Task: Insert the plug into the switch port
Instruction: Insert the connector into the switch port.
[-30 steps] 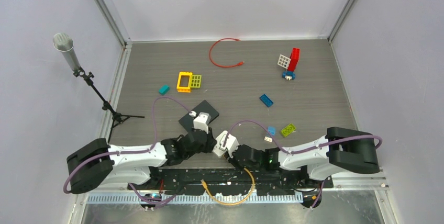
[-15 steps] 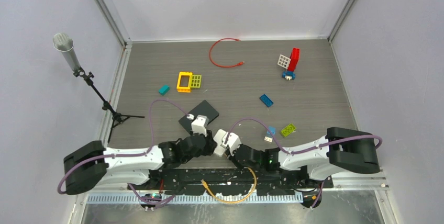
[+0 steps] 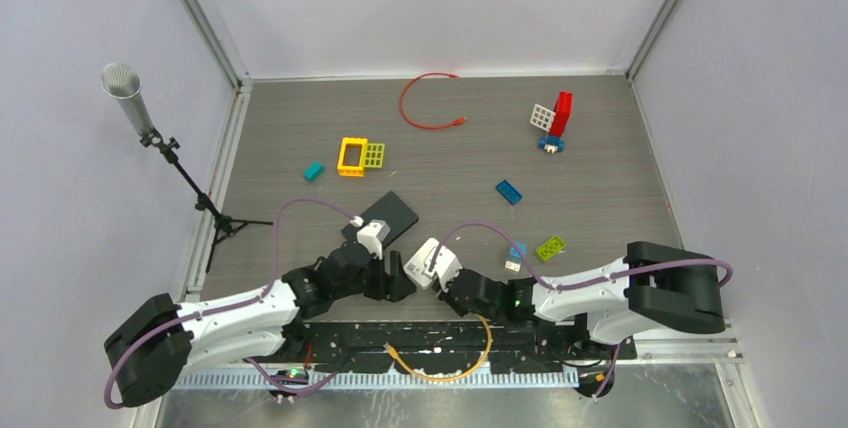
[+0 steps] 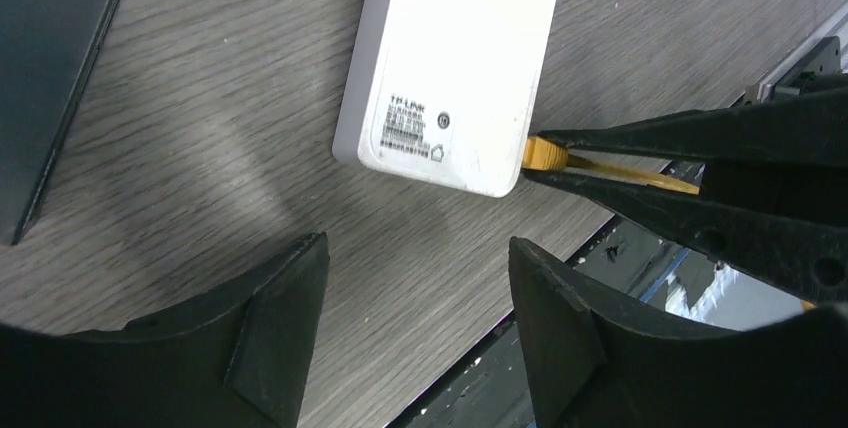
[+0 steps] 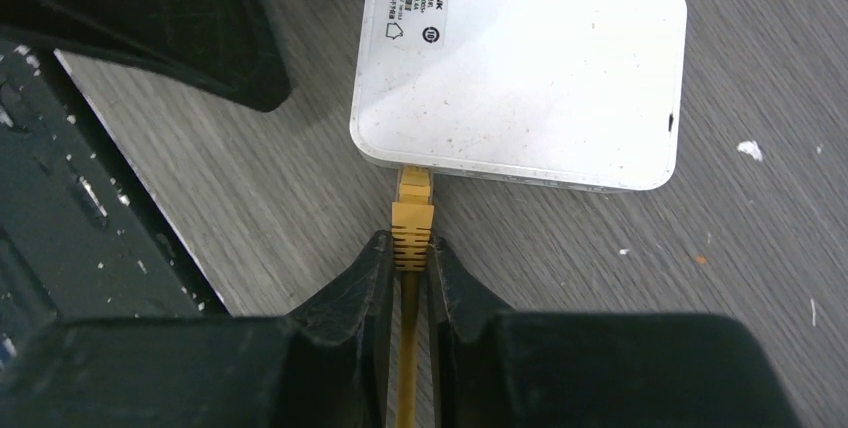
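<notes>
Clamped between right claw (image 5: 408, 246) tips: plug (image 5: 413, 210), yellow, ribbed plastic boot, tip touching side of switch (image 5: 520, 78); seated or not, cannot tell. Switch: white, flat, rounded corners, smooth scuffed plastic, printed label, lying on grey wood-grain surface (image 5: 750, 48). Left claw (image 4: 418, 253): spread apart, holding nothing, just beside switch.

Grey wood-grain bench (image 3: 620, 178), enclosed by lavender walls (image 3: 440, 8); aluminium posts (image 3: 202, 16) stand at corners beyond the left end effector (image 3: 400, 276).
</notes>
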Tool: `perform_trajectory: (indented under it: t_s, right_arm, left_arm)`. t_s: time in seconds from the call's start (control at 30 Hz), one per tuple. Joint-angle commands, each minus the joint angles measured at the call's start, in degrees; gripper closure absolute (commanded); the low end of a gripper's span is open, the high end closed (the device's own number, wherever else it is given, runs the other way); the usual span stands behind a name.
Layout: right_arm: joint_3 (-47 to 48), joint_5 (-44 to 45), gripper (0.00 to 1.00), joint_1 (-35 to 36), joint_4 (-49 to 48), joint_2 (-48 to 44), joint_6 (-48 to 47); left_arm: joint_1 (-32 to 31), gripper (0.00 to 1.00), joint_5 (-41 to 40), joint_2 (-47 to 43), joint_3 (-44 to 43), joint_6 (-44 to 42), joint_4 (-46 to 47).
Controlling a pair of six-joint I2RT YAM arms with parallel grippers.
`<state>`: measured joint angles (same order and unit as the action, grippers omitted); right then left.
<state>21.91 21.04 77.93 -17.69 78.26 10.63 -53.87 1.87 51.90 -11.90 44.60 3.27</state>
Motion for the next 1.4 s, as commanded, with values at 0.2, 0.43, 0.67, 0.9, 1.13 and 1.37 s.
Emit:
perform_trajectory:
  t_s: [0.2,0.43,0.67,0.9,1.13,1.37]
  right_arm:
    - [1.9,-12.9,1.0,-0.1,6.2,-2.5,-13.7]
    - [2.1,-18.4,1.0,-0.9,9.0,-5.1,-21.2]
    - [2.6,-26.3,1.0,-4.4,7.1,-5.0,-23.3]
    - [2.9,-26.3,1.0,-6.7,6.0,-2.3,-23.3]
    - [3.0,-26.2,1.0,-7.1,4.4,-0.5,-22.9]
    - [3.6,-26.9,1.0,-7.2,4.0,1.0,-23.1]
  left_arm:
    - [2.5,0.31,-1.0,-2.5,1.2,2.5,-0.7]
    - [2.5,0.31,-5.1,-12.0,3.4,3.6,-6.8]
    - [2.5,0.38,2.6,-13.7,9.5,7.7,4.1]
    - [2.5,0.47,6.9,-16.5,10.8,7.5,5.0]
    - [2.5,0.6,8.0,-14.4,11.6,7.3,6.2]
    - [2.2,0.77,8.9,-8.7,11.3,6.6,10.8]
